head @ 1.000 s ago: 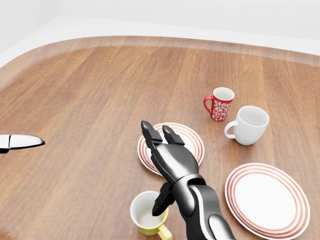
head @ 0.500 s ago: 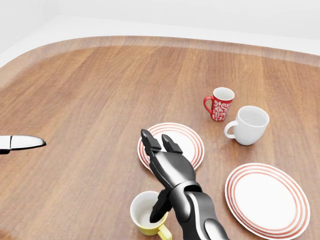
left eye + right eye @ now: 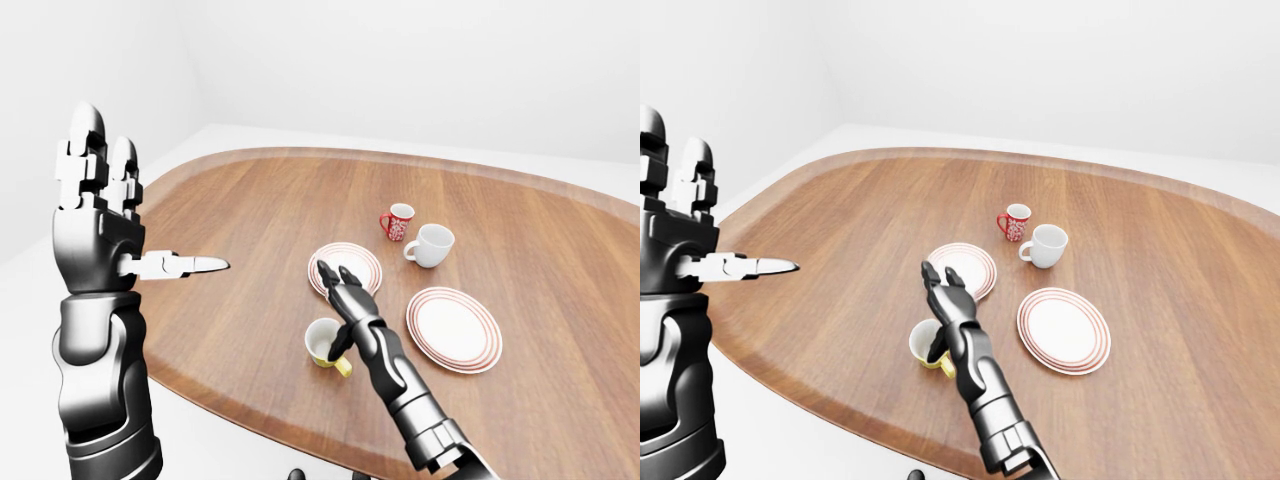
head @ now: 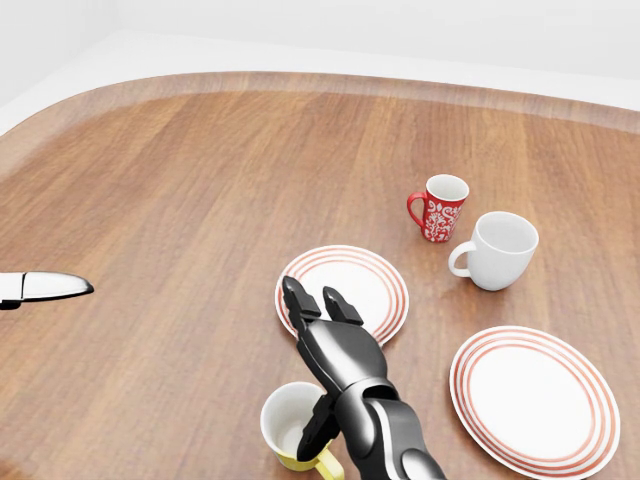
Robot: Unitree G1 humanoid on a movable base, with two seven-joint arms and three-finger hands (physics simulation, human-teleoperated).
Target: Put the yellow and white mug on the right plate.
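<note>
While the yellow mug [image 4: 293,427] stands upright on the worktop [image 4: 180,200] near the bottom edge of the head view, the task looks barely begun: nothing has been lifted and the right plate [image 4: 533,398] lies bare, well apart to the mug's right. The right robot hand [image 4: 330,345] hangs over the mug's right rim with its long fingers spread toward the left plate [image 4: 345,285], and 1 finger [image 4: 312,428] dips down at the rim, seemingly inside the cup; the hand is unclenched and grips nothing. The mug's handle [image 4: 328,466] points toward the bottom of the head view, partly under the wrist. The left robot hand [image 3: 95,215] is raised at the left of the left-eye view, fingers straight and released, clear of everything. A red mug [image 4: 439,207] and a white mug [image 4: 498,250] stand just beside each other above the right plate. Left to do, by my reading: close on the mug, lift, carry right, set down on the plate.
</note>
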